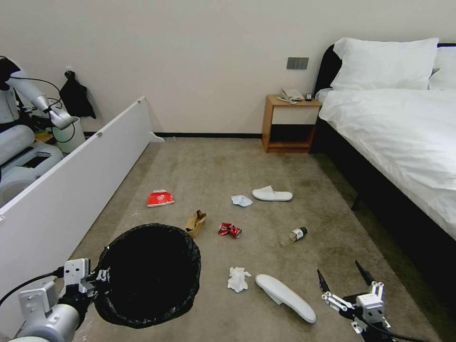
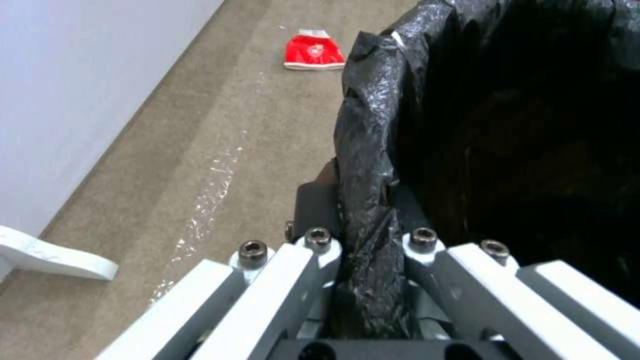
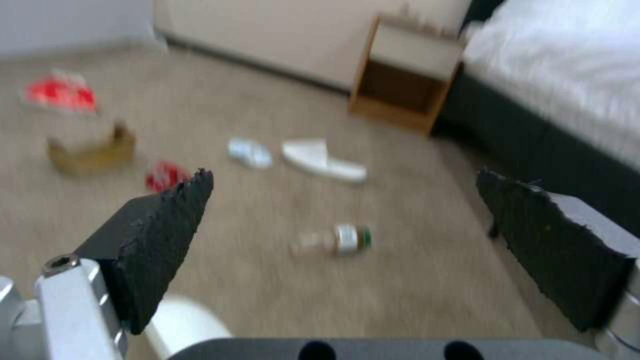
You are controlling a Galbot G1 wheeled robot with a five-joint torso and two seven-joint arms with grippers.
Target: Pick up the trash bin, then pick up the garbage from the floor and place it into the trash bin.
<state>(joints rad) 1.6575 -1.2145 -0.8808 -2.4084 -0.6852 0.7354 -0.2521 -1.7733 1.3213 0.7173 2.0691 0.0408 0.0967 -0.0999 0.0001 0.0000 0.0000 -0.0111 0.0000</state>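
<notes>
Two arms frame a hotel-room floor [image 1: 266,161] scattered with litter. In the head view, the left gripper [image 1: 97,275] sits at lower left, clamped on the left rim of the trash bin [image 1: 149,275], whose black-lined mouth opens straight upward. Beyond it on the carpet lie a red-white packet [image 1: 160,198], a brown paper bag [image 1: 195,222], a crushed red can [image 1: 230,230], a pale-blue tissue [image 1: 242,200], a white tissue [image 1: 238,279] and a small bottle [image 1: 295,234] on its side, cap pointing right and away. One white slipper [image 1: 272,194] lies crosswise farther off; the near slipper [image 1: 285,298] runs diagonally, from centre towards the lower right. The right gripper [image 1: 346,280] hovers at lower right, jaws spread wide, holding nothing.

In the left wrist view, the bin's rim [image 2: 367,200] with its black liner is pinched between closed fingers [image 2: 313,270]; the packet [image 2: 313,51] lies farther along the carpet.

In the right wrist view, the two dark pads [image 3: 167,225] stand well apart, with the bottle [image 3: 337,240] lying on the carpet between them, farther off.

The bin appears secured, so collecting litter seems the step in hand. The next move likely calls for lowering the open right gripper across an item's narrow width.
</notes>
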